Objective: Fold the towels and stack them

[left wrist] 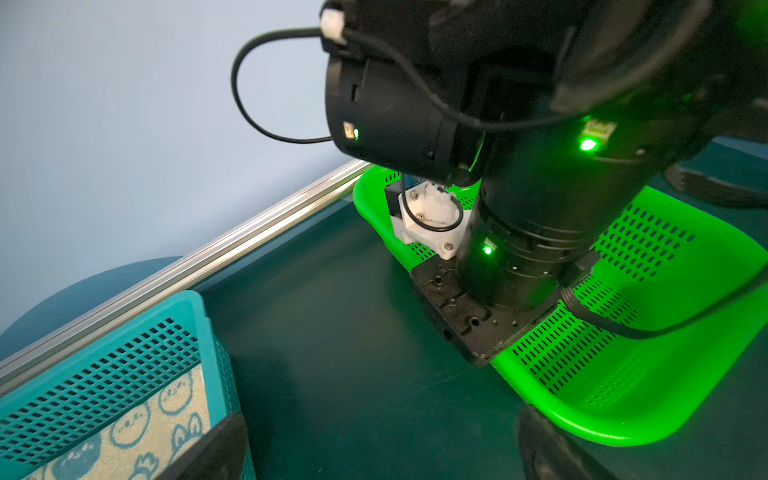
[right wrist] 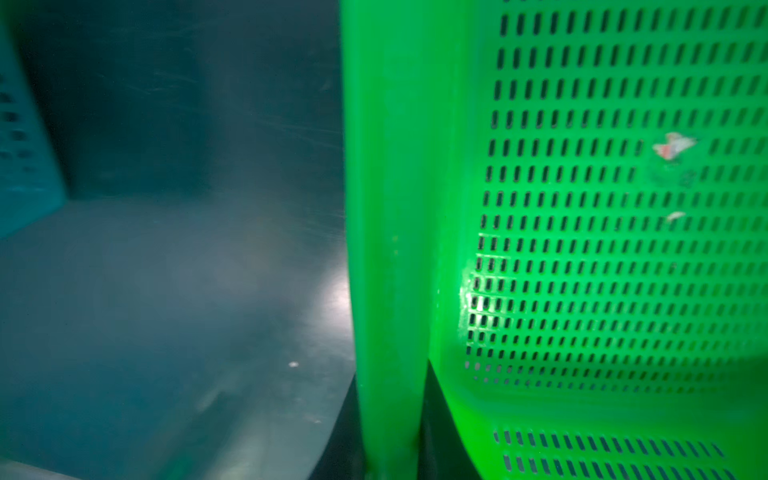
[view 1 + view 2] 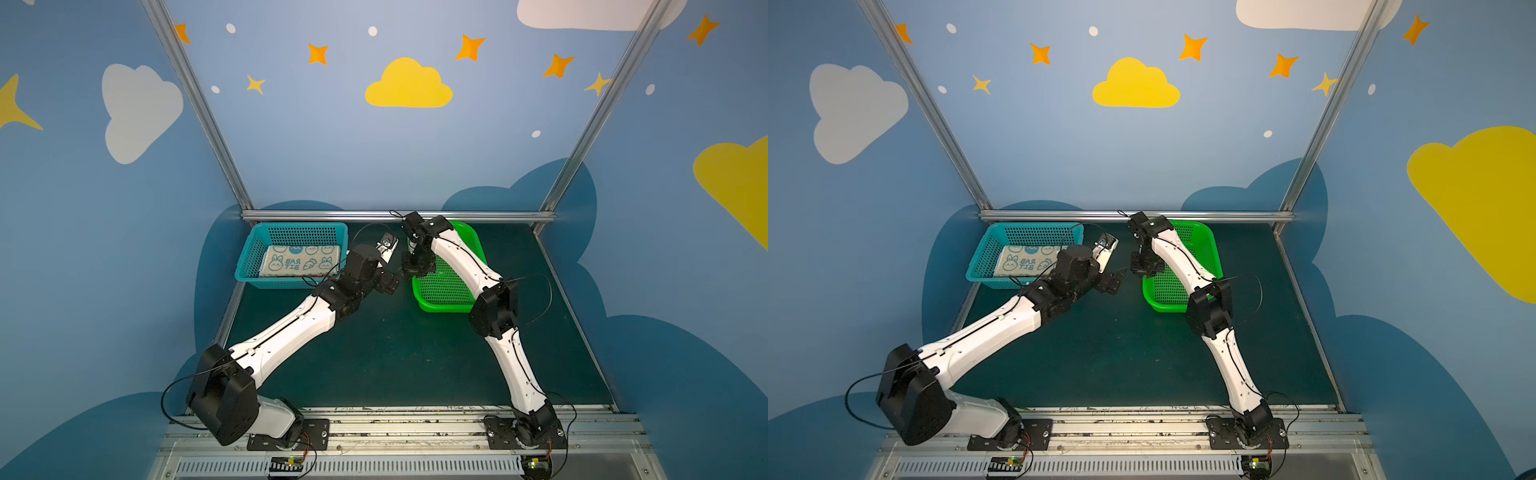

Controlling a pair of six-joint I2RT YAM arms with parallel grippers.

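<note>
top views evenly lit, edges warped; right wrist view dim, blurred, glare on green basket [image 2: 469, 299]

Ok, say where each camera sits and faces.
Top views: high over the arm bases, looking down toward the back wall; left arm and right arm show.
Left wrist: on the left arm, facing the right arm's wrist over the green basket; the open left hand shows.
Right wrist: close on that basket's rim, which the right hand grips.
Shared by top views and left wrist: teal basket holding the RABBIT towel.
</note>
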